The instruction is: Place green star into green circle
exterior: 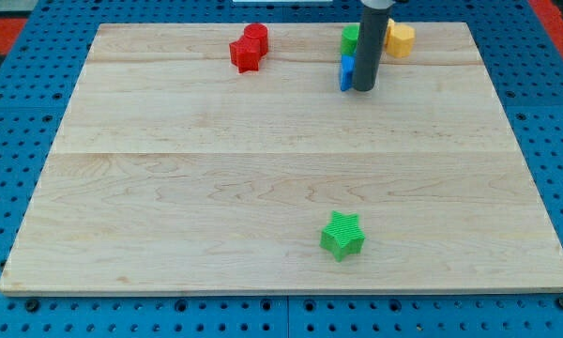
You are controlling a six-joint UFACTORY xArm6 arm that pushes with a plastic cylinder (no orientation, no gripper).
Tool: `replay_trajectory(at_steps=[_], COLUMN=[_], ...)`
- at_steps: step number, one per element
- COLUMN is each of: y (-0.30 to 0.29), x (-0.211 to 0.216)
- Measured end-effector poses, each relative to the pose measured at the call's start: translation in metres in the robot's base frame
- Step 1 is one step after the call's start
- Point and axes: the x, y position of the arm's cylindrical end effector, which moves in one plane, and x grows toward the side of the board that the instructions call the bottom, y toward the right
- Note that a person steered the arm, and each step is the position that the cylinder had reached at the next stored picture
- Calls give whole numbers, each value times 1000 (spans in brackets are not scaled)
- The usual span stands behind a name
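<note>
tip (364,89) parked at view's top beside blue block (345,72), no jaws, nothing held | green star (342,235) lone near counter (169,188) bottom, untouched | green circle (350,38) behind rod, well apart

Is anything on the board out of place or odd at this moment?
Nothing looks damaged or spilled. Only the green star stands out: it sits alone near the view's bottom, far from the other blocks grouped at the top. My tip is up there, right beside the blue block.

Green star (342,235) near bottom edge
</note>
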Motion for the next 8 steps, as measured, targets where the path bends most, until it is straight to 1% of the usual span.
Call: replay_trajectory(at_steps=[1, 2, 3, 6, 7, 8], y=[0, 22, 30, 15, -32, -87], x=[12, 81, 148, 261, 276, 249])
